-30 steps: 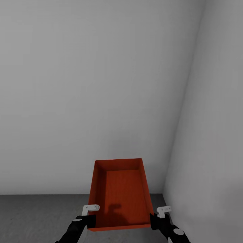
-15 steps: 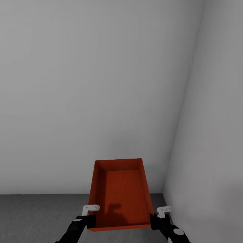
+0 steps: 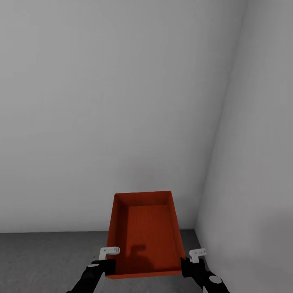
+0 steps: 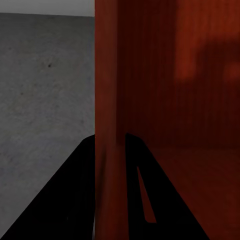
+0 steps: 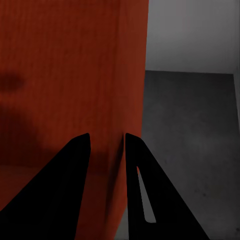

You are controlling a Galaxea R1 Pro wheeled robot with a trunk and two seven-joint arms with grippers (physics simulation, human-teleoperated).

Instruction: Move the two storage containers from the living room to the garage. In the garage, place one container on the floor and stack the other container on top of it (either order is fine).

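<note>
storage container [image 3: 143, 234] carried above floor [image 3: 40, 254], near wall corner [image 3: 211, 162] at 1 o'clock | long axis 12–6 | left gripper [image 4: 110, 150] clamps 9 o'clock wall, right gripper [image 5: 106, 150] clamps 3 o'clock wall | height above floor unclear, probably lower straight down

We hold the storage container [image 3: 144, 234] in front of us, above the floor [image 3: 49, 256], the left end effector [image 3: 109, 266] on its left wall and the right end effector [image 3: 186, 266] on its right wall. Two walls meet in a corner [image 3: 221, 118] behind it, to the right.
</note>
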